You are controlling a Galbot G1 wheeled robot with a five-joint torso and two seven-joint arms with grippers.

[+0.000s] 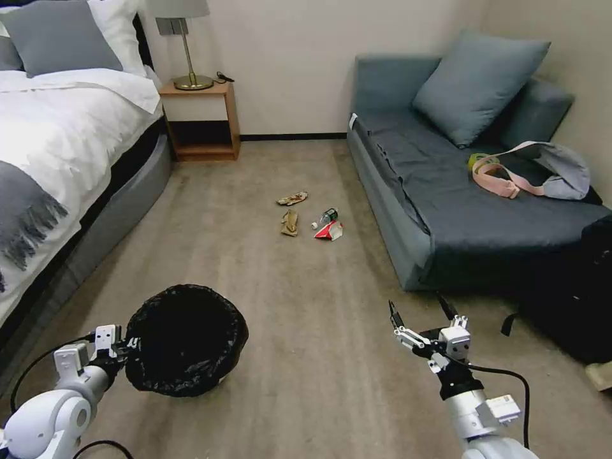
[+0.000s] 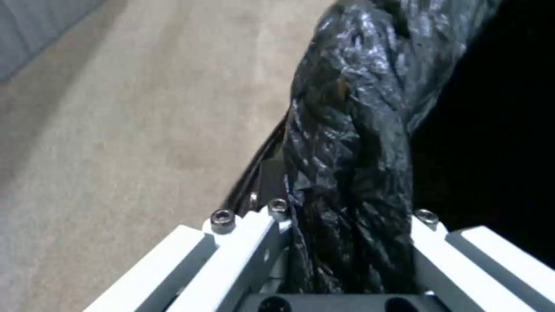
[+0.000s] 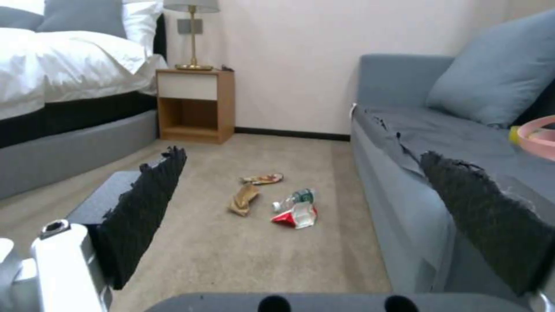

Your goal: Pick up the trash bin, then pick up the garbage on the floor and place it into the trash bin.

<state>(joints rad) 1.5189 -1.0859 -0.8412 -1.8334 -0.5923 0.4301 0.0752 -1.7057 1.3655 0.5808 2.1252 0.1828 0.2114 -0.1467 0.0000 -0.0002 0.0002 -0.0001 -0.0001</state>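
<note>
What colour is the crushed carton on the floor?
Red and white; the carton shows best in the right wrist view.

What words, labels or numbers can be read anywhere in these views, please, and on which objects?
None can be read.
Bottle: green label, print too small.
Red-and-white carton: markings too blurred.
Snack wrapper: print unreadable.
Trash bin, gripped at its rim by the left gripper: plain black bag.

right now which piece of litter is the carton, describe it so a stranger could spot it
On the carpet between the bed and the sofa lies a small cluster of litter. The carton is the piece nearest the sofa, beside the bottle, and the only red-and-white one.
</note>
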